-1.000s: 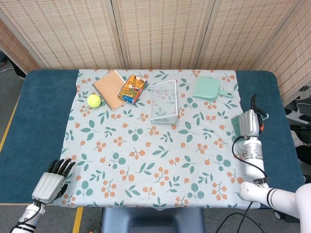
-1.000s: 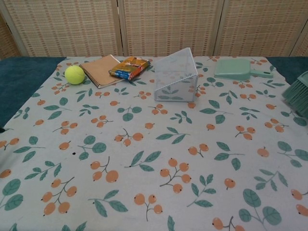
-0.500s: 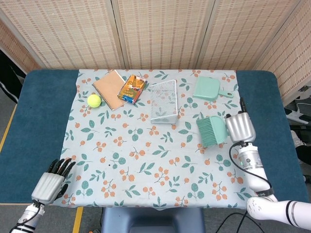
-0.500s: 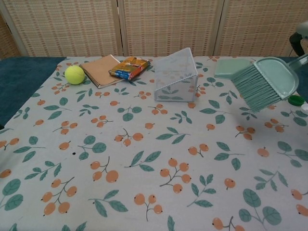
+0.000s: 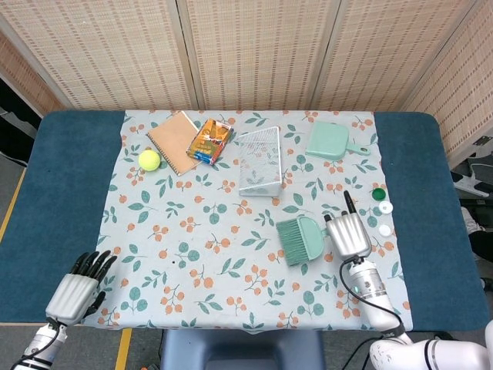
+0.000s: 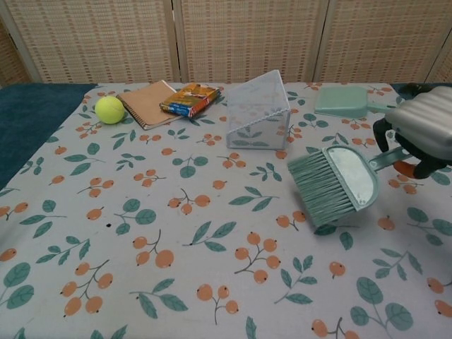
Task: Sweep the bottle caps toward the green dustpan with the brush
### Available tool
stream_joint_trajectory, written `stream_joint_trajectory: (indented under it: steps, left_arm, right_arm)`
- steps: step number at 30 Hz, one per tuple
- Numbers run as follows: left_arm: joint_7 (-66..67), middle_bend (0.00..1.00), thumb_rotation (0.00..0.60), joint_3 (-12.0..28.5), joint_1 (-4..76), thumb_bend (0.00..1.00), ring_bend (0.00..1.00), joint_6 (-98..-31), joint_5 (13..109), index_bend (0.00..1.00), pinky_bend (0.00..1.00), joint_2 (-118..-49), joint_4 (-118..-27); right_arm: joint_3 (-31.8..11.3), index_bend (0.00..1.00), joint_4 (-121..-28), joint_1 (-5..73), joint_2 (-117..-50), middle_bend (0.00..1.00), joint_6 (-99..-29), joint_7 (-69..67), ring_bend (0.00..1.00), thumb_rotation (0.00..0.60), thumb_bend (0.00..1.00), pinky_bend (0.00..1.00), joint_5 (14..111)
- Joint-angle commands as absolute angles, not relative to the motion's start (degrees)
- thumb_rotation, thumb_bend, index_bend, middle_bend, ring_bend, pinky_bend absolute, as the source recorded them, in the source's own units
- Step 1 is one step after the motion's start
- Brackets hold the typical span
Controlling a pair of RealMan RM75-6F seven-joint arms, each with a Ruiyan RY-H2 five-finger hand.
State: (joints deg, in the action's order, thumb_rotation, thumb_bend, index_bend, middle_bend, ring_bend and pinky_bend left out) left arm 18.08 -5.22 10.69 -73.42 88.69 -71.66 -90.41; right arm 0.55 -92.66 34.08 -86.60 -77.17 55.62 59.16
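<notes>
The right hand (image 6: 422,138) grips the green brush (image 6: 335,181) by its handle above the floral cloth (image 5: 223,254); bottle caps (image 5: 381,208) lie near the cloth's right edge, the green dustpan (image 5: 329,141) beyond. The left hand (image 5: 77,287) rests empty, fingers apart. No lettering is legible.

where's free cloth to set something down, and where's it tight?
Free: the wide near-left stretch between left hand, tennis ball and brush. Tight: back row around notebook, mesh holder, dustpan; also caps beside right hand.
</notes>
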Motion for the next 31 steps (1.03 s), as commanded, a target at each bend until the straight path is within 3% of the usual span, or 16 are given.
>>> stream_joint_trajectory:
  steps: [1, 4, 7, 12, 16, 20, 23, 31]
  left_arm:
    - [17.92, 0.0, 0.6, -5.16, 10.71, 0.46, 0.0, -73.35, 88.57, 0.0, 0.08, -71.59, -90.32]
    - [17.83, 0.0, 0.6, -5.09, 10.79, 0.46, 0.0, -73.17, 88.45, 0.0, 0.08, -71.57, -90.33]
    - [17.73, 0.0, 0.6, -5.1, 10.87, 0.46, 0.0, -72.92, 88.35, 0.0, 0.08, -71.57, -90.27]
    - [16.8, 0.0, 0.6, -5.08, 10.52, 0.46, 0.0, -74.71, 89.77, 0.0, 0.08, -71.17, -90.74]
    - [14.52, 0.0, 0.6, -4.84, 10.08, 0.46, 0.0, -78.0, 92.53, 0.0, 0.08, -70.86, -90.69]
    - [11.43, 0.0, 0.6, -4.45, 9.37, 0.46, 0.0, -83.45, 96.99, 0.0, 0.07, -71.65, -88.98]
    - [9.84, 0.0, 0.6, -4.53, 8.97, 0.46, 0.0, -85.99, 99.24, 0.0, 0.06, -72.07, -87.6]
    - [8.2, 0.0, 0.6, -4.39, 8.9, 0.46, 0.0, -85.81, 98.75, 0.0, 0.05, -71.09, -87.9]
  right_arm:
    - [2.47, 0.09, -90.06, 32.04, -89.29, 0.34, -75.89, 57.69, 0.22, 0.6, 0.44, 0.0, 57.42]
    - [3.22, 0.0, -92.39, 31.68, -88.12, 0.09, -74.59, 62.02, 0.07, 0.6, 0.29, 0.0, 53.5]
    - [4.06, 0.0, -94.83, 30.92, -86.51, 0.0, -74.62, 62.99, 0.0, 0.6, 0.2, 0.0, 52.44]
    - [6.52, 0.0, -100.69, 27.18, -79.9, 0.0, -79.33, 56.97, 0.0, 0.6, 0.15, 0.0, 58.99]
    - [10.85, 0.0, -105.3, 20.7, -72.14, 0.0, -89.49, 46.99, 0.0, 0.6, 0.15, 0.0, 71.93]
    - [15.52, 0.0, -101.81, 11.46, -67.37, 0.0, -102.12, 33.55, 0.0, 0.6, 0.15, 0.0, 84.36]
    - [16.07, 0.0, -97.39, 5.9, -66.71, 0.0, -107.09, 27.03, 0.0, 0.6, 0.15, 0.0, 85.34]
    - [12.99, 0.0, -94.0, 1.99, -64.74, 0.0, -105.56, 17.68, 0.0, 0.6, 0.15, 0.0, 83.42]
